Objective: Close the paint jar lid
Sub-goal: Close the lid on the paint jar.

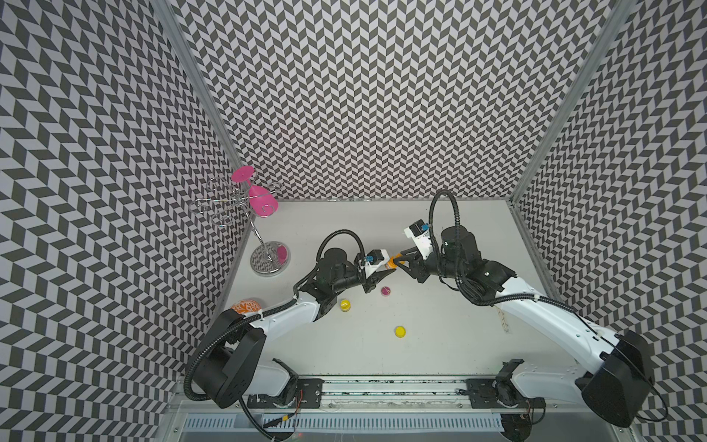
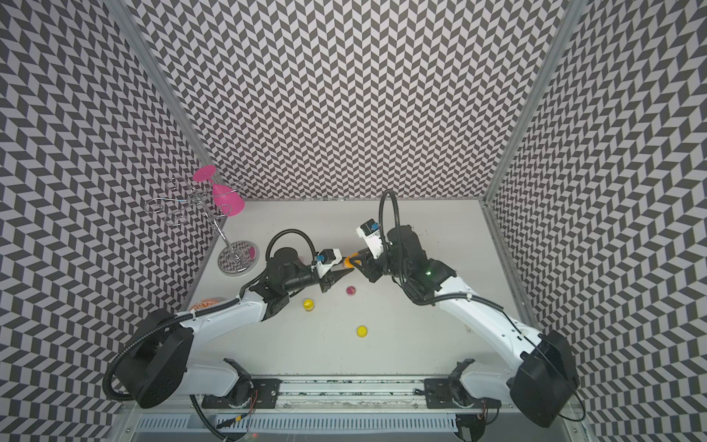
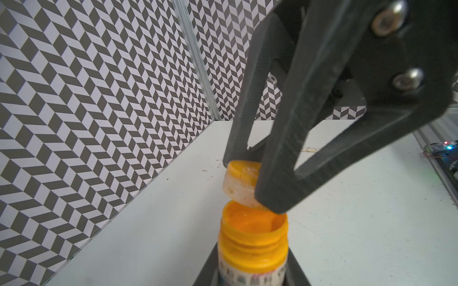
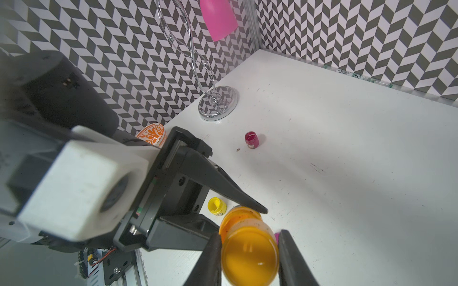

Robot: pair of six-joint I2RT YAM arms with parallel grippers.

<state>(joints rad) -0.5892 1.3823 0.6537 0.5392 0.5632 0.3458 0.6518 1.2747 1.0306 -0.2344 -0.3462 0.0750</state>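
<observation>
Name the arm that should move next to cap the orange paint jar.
Right. The right gripper holds the lid, tilted, close to the open mouth of the jar; the left gripper clamps the jar body, so it should probably just steady it.

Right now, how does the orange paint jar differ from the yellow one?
The orange jar is gripped by the left pincer; the yellow jar stands free on the table. The orange lid, held in the right pincer, is tilted at the orange jar's mouth, not seated; the yellow lid lies apart from the yellow jar. Both jars are open.
</observation>
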